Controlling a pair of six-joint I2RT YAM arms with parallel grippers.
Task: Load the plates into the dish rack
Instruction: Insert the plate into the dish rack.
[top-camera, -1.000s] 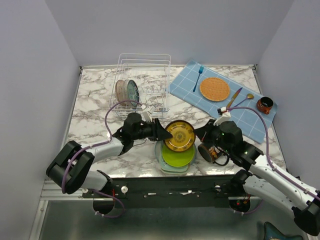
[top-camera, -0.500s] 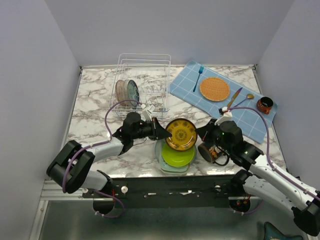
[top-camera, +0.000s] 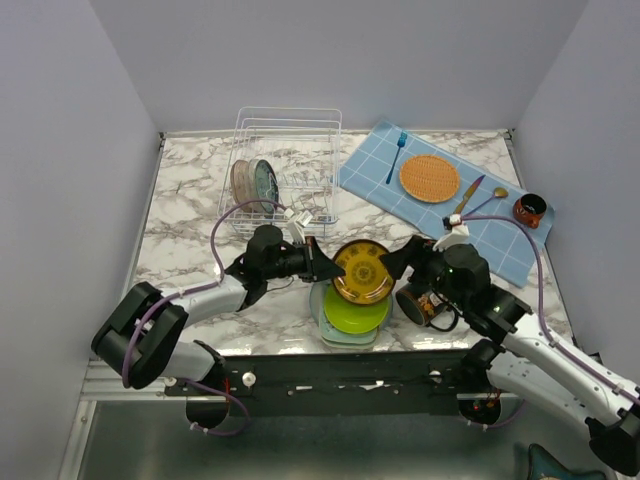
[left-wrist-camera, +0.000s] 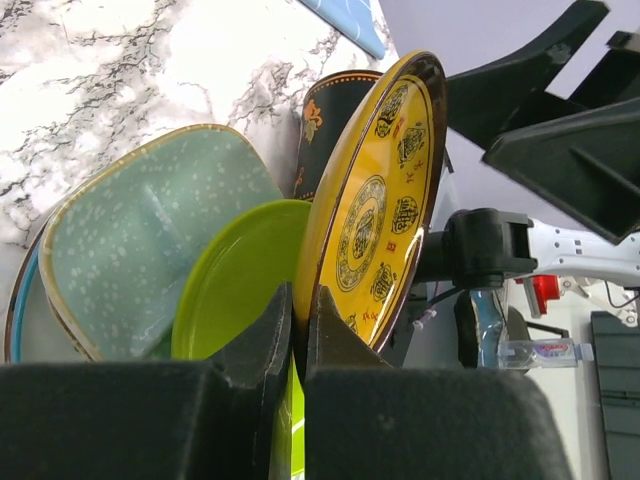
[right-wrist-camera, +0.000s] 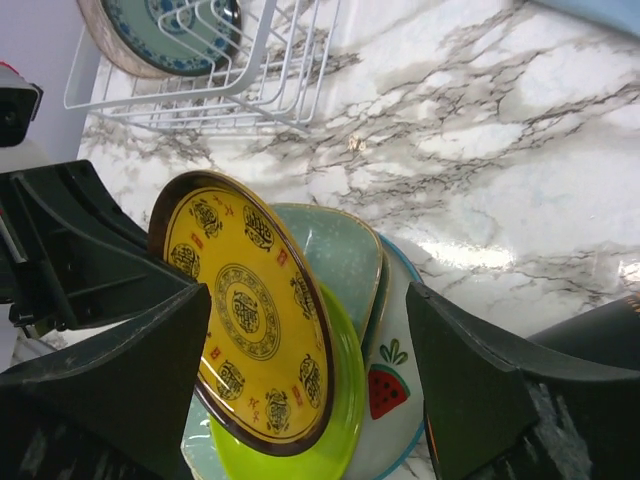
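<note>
At the near edge of the worktop (top-camera: 190, 230) lies a stack of plates, largely covered. A lime-green plate (top-camera: 355, 312) is on top and a mint-green rounded-square plate (left-wrist-camera: 140, 230) lies under it. Only a sliver of the watermelon plate (right-wrist-camera: 385, 385) shows at the bottom. Above the stack the yellow plate (top-camera: 361, 271) stands tilted on edge. The left claw (left-wrist-camera: 299, 295) is pinched tight on its left rim. The right claw (top-camera: 393, 263) gapes wide at the plate's right side and holds nothing. A black mug (top-camera: 415, 305) just right of the stack is half hidden under the right arm. Farther left, the dish rack (top-camera: 287, 165) holds a brownish plate (top-camera: 241, 183) and a teal-patterned plate (top-camera: 265, 185), both upright in its left slots. The other slots hold no plates.
</note>
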